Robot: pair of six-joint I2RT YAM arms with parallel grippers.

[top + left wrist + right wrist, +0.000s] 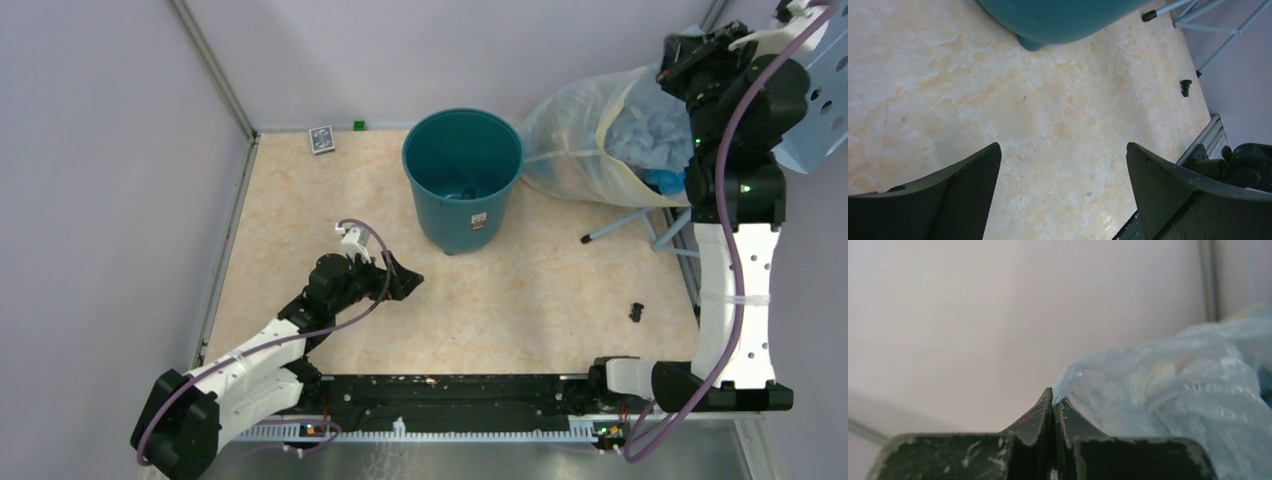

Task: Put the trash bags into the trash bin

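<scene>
**Left edge.** The table point(300, 220) is bounded by a metal rail point(225, 250) along the left wall. A card box point(321, 139) and a green block point(359, 125) lie against the back wall, well apart from the arms.

**Left gripper** point(400, 280) point(1063, 150). It sits low over the middle of the table, just short of the bin's base. Its fingers point(973, 180) are spread wide with only bare tabletop between them. There is open table to its left, near side and right.

**Trash bin** point(465, 225) point(1063, 20). It stands upright at centre back with its mouth facing up and its long axis vertical. Its rim is unobstructed. The gap to the sack on its right is narrow. Something pale lies at its bottom, too small to identify.

**Sack** point(570, 150). This large cloudy-white sack hangs upright in a stand just right of the bin, with its mouth turned toward the right arm.

**Trash bags** point(640, 130) point(1173, 390). A bunched pale blue mass sits in the sack's mouth. In the right wrist view one corner is drawn up to a point at the fingertips, and the plastic widens down and to the right from there.

**Right gripper** point(675, 62) point(1053, 392). It is raised high at the back right, above the sack. Its fingers are pressed together, pinching that corner of the bag at their tips.

**Right edge.** The stand legs point(620, 225) point(1173, 7) reach onto the table below the sack. A small black part point(636, 311) point(1186, 87) lies near the right border.
</scene>
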